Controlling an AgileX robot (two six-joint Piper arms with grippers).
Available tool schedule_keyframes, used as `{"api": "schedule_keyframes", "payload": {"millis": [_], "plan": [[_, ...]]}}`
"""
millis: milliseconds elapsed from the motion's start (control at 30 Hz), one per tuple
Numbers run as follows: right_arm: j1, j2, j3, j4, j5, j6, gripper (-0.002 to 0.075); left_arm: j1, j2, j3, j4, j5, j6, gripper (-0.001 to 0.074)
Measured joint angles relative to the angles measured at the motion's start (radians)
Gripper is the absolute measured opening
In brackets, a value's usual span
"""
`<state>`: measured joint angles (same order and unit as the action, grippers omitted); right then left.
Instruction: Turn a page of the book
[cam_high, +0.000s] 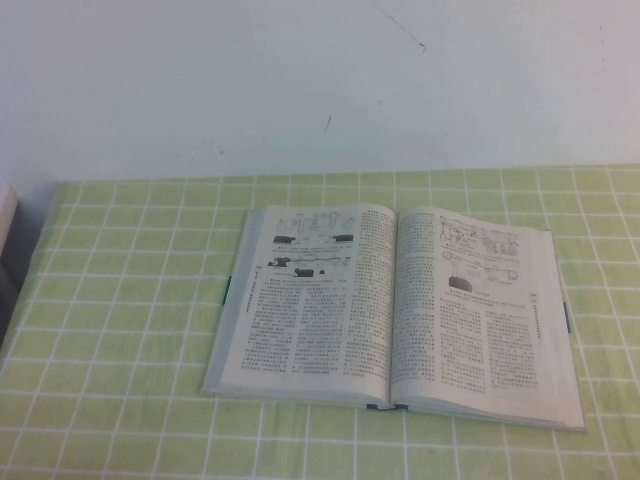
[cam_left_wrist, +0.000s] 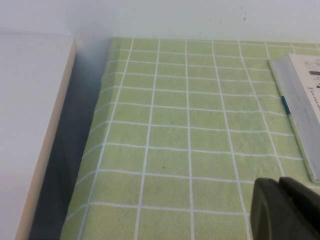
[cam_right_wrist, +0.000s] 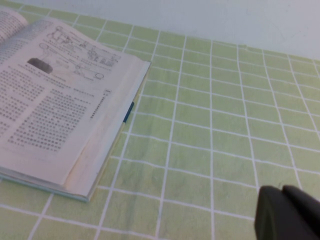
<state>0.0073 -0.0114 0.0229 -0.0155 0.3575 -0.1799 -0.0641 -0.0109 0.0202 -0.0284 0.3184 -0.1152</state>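
The book (cam_high: 400, 385) lies open and flat on the green checked tablecloth in the high view. The page (cam_high: 305, 300) is the top leaf of its left half, showing mostly text under small dark pictures. The right half's top leaf (cam_high: 480, 310) has line drawings above text. My left gripper (cam_left_wrist: 278, 181) is shut and empty, low over the cloth, left of the book's left edge (cam_left_wrist: 300, 95). My right gripper (cam_right_wrist: 281, 189) is shut and empty over the cloth, right of the book's right half (cam_right_wrist: 55, 100). Neither gripper shows in the high view.
A white board (cam_left_wrist: 30, 125) stands beyond the table's left edge, across a dark gap; it also shows in the high view (cam_high: 8, 215). A pale wall rises behind the table. Green cloth (cam_high: 120, 300) spreads on both sides of the book.
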Motion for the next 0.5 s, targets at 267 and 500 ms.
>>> {"api": "schedule_keyframes", "payload": {"millis": [267, 500], "plan": [[0.0, 0.0, 0.0, 0.0, 0.0, 0.006, -0.0002, 0.0, 0.0, 0.0, 0.0, 0.0, 0.0, -0.0004], [0.0, 0.0, 0.0, 0.0, 0.0, 0.006, -0.0002, 0.0, 0.0, 0.0, 0.0, 0.0, 0.0, -0.0004]]}}
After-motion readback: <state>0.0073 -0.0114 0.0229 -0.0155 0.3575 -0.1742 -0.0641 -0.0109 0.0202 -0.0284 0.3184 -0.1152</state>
